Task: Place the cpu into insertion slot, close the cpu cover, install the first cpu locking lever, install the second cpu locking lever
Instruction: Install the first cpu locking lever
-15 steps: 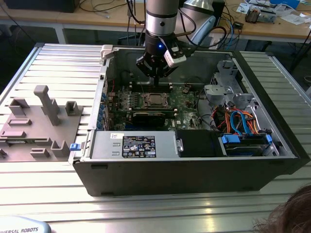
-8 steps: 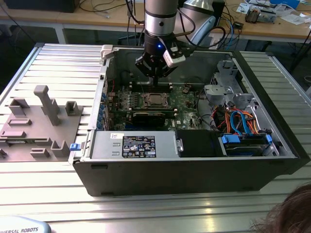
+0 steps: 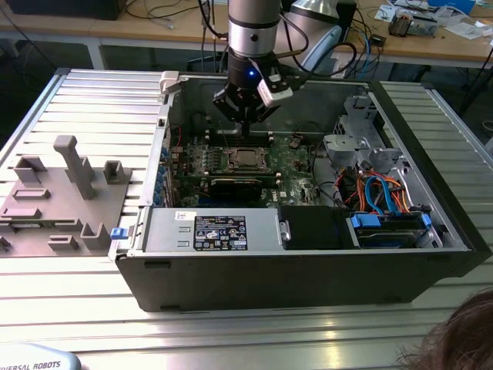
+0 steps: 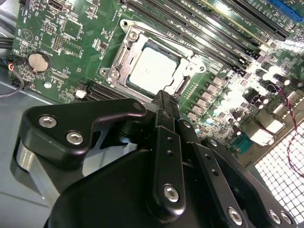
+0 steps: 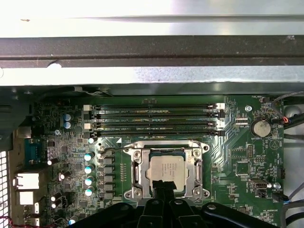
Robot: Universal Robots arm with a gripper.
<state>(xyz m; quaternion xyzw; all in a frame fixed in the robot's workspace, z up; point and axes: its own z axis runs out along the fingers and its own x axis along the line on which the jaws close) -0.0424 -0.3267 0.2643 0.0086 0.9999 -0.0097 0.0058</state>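
While your gripper (image 3: 245, 122) hangs inside the open computer case (image 3: 431, 254) above the green motherboard (image 5: 237, 152), the cpu (image 5: 166, 172) already sits flat in the insertion slot (image 5: 136, 171), its silver-grey top showing in both wrist views. You can see the cpu cover (image 4: 187, 64) lying down around the chip as a silvery frame, with the chip visible through its square window. Your fingers (image 4: 164, 107) are drawn narrow, tips together with nothing between them, and they point at the edge of the socket nearest the gripper, just beside the chip; whether they touch the frame you cannot tell. Four long black memory slots (image 5: 154, 121) run just beside the socket on its far side. In the exterior view the case rests on a ribbed metal worktop (image 3: 85, 301), with a grey fixture tray (image 3: 62, 193) right beside the case at the exterior view's left.
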